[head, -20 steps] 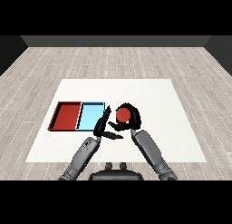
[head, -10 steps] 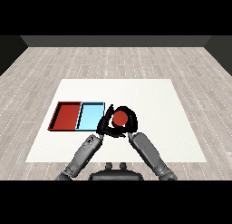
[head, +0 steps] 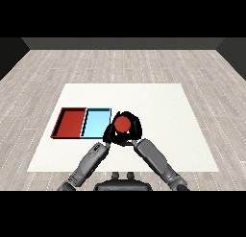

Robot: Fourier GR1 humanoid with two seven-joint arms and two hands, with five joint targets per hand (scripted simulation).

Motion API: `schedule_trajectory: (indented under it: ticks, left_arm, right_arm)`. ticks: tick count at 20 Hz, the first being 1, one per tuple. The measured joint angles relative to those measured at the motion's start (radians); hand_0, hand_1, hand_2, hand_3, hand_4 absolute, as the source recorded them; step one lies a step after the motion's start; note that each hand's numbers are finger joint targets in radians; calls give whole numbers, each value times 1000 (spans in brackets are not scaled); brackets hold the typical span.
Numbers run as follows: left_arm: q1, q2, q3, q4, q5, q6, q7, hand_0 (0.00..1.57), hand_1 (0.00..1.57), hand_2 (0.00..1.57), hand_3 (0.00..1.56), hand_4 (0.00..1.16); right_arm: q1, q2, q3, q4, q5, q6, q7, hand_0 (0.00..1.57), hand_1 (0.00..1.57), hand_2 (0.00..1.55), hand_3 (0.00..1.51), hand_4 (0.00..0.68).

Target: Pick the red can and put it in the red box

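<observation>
Two hands are on the job here, and you can see black fingers (head: 137, 125) curled right around the red can (head: 122, 123), with only its red top poking out between them. Your right hand (head: 134, 133) is doing the actual wrapping, arcing over the far side and down the right of the can. Your left hand (head: 110, 133) is tucked in against the can's left side, and honestly you can't tell whether its fingers are curled on the can or just resting beside it, since the two hands blur into one dark shape. The can sits just to the right of the light blue tray (head: 96, 122), not over it yet. My guess is it's held upright like that so it can travel leftward without tipping. The red tray (head: 72, 122) is the far one, past the blue, so you've got to carry across the whole blue tray before letting go.
</observation>
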Motion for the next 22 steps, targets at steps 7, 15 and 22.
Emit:
schedule_trajectory:
  ticks: [7, 15, 22]
  left_arm:
    - [-6, -6, -25, 18, 63, 147, -23, 1571, 1571, 1569, 1491, 1126]
    - [-49, 6, -43, 84, 116, 239, -35, 1571, 1571, 1553, 1473, 1127]
    - [-50, 7, -13, 83, 99, 275, -78, 1571, 1571, 1571, 1502, 1145]
  right_arm:
    - [-15, 3, -4, 0, 11, 1, 19, 1509, 1509, 1454, 1394, 649]
    - [-1, -5, 25, 9, -2, -18, -19, 1485, 1485, 1445, 1392, 644]
    - [-35, 3, 27, 22, -34, -23, -19, 1245, 1245, 1247, 1155, 0]
